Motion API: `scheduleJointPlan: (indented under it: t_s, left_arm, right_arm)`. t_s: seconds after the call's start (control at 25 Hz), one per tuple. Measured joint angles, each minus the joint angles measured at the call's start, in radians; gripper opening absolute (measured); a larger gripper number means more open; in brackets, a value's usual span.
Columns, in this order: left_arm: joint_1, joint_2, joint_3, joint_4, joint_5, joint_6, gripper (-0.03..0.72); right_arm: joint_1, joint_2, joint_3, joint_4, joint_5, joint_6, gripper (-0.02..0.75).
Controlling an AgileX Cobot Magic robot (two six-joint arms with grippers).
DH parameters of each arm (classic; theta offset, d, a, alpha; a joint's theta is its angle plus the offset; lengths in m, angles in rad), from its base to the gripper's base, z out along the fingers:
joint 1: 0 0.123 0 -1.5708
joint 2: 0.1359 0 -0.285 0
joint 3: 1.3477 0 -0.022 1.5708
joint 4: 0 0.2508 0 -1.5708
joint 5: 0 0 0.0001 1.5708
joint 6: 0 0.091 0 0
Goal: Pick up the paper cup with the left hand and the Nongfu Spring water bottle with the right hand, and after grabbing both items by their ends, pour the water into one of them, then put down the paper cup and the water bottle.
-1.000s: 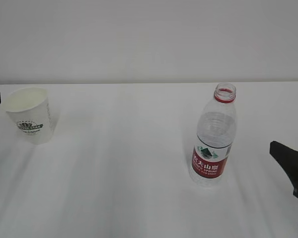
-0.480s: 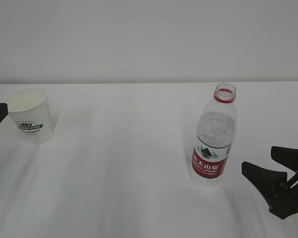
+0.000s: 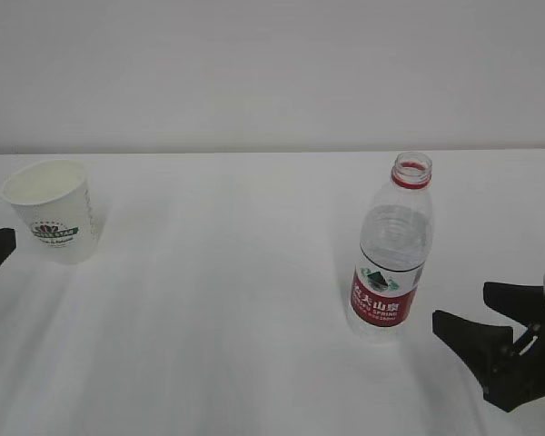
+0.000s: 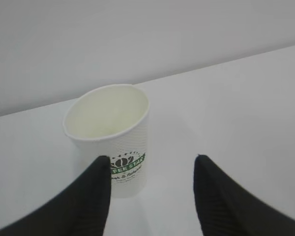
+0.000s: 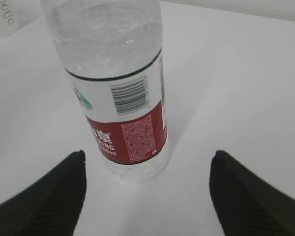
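Both hands approach low: left hand (image 4: 150, 194) fingers part-open before the paper cup (image 4: 110, 135), right hand (image 5: 145, 191) fingers wide toward the Nongfu Spring water bottle (image 5: 120, 88) base (neither touching), for end grasps.

Upright, empty paper cup (image 4: 110, 137) on white table (image 4: 236, 108); left hand (image 4: 150, 169) fingers spread wide, just short of it.

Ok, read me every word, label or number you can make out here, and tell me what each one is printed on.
"FEE STAR": partly visible on the green logo of the paper cup; the line beneath is too blurred to read.
"SPRING": small white print on the red label of the water bottle, under large white Chinese characters I cannot read reliably.
Barcode and fine print on the label's back: too small.
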Motion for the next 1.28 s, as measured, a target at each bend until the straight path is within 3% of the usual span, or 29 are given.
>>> scheduleJointPlan:
  t_s: [0.4,0.8,1.28]
  left_arm:
    - [0.0,0.086,0.044,0.015,-0.13,0.0,0.398]
    - [0.0,0.241,0.044,0.084,-0.341,0.0,0.398]
    - [0.0,0.318,0.044,0.136,-0.354,0.0,0.398]
  right_arm:
    - [0.0,0.011,0.0,-0.008,-0.006,-0.006,0.588]
    - [0.0,0.109,0.0,-0.01,-0.158,-0.091,0.587]
    - [0.0,0.274,-0.012,-0.023,-0.201,-0.188,0.617]
